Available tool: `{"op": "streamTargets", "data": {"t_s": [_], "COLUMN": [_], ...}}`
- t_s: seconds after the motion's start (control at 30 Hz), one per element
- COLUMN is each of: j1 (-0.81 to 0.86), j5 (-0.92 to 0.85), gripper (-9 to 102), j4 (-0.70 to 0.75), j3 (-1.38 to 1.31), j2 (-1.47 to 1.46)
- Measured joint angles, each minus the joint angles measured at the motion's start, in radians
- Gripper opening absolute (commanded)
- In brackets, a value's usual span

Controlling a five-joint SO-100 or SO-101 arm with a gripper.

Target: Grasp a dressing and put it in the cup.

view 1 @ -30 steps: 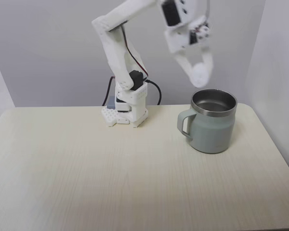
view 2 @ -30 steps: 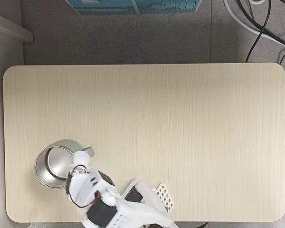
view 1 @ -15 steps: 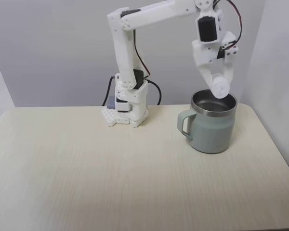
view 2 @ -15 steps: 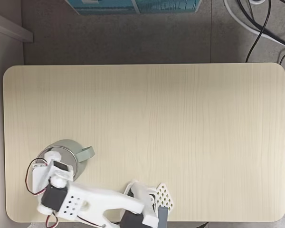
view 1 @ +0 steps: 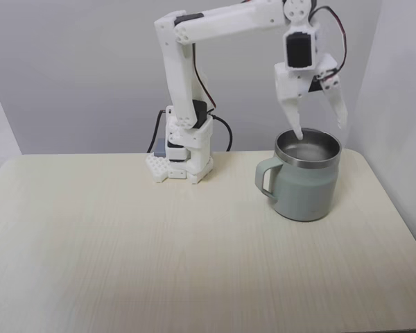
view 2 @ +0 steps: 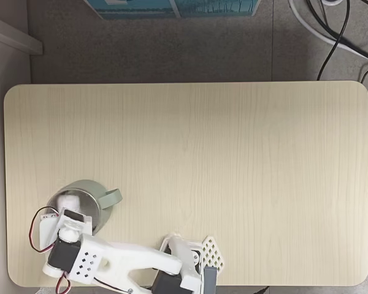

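The pale grey-green cup stands on the table at the right of the side fixed view, handle toward the left. My white gripper hangs open just above its steel rim. One fingertip dips at the rim's left and the other is spread to the right. Nothing sits between the fingers. In the top-down fixed view the cup is near the lower left corner, and a small white dressing lies inside it. My wrist covers the cup's lower edge.
The arm's base stands at the table's back edge, left of the cup, with black cables behind it. The table's right edge runs close to the cup. A teal box and cables lie on the floor beyond the table.
The gripper swung right over the cup with the dressing in it, then opened. The dressing has left the fingers and now lies inside the cup.
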Motion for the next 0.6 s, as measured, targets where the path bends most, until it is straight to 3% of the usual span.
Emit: {"op": "streamTargets", "data": {"t_s": [0.6], "j1": [-0.003], "j5": [0.018], "gripper": [27], "j4": [0.003], "j3": [0.021], "j2": [-0.051]}}
